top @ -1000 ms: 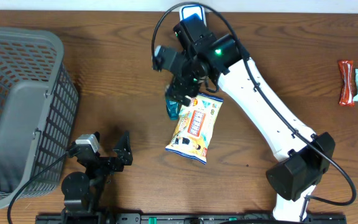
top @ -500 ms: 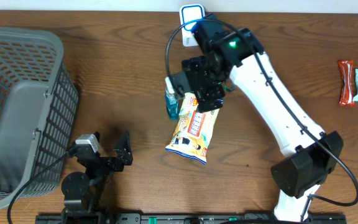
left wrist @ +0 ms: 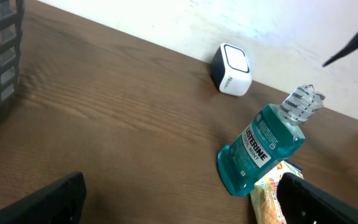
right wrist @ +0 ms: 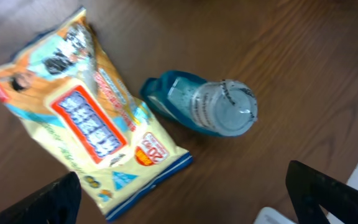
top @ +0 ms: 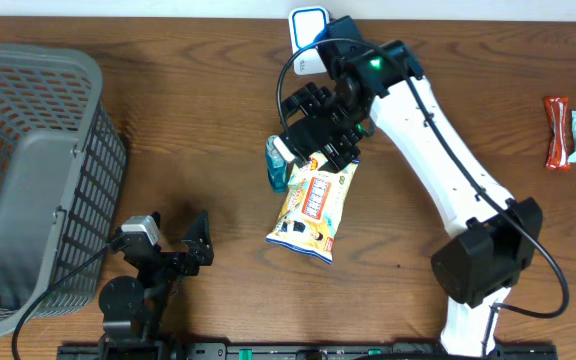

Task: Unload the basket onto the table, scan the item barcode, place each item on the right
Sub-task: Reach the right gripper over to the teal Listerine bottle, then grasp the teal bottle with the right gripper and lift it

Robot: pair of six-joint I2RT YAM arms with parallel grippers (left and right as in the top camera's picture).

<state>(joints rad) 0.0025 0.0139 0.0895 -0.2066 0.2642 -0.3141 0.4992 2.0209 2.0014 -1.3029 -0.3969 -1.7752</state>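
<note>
The right claw hangs wide apart, empty, over the upright bottle and snack bag at centre frame, below the scanner. Closing off-centre could topple the bottle or pinch both items together, spoiling the scan.

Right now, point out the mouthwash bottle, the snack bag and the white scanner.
mouthwash bottle (left wrist: 263,148), left wrist view, on its front label.
snack bag (right wrist: 87,121), right wrist view, on the red panel of its front.
white scanner (left wrist: 235,60), left wrist view, on its white window face.
</note>
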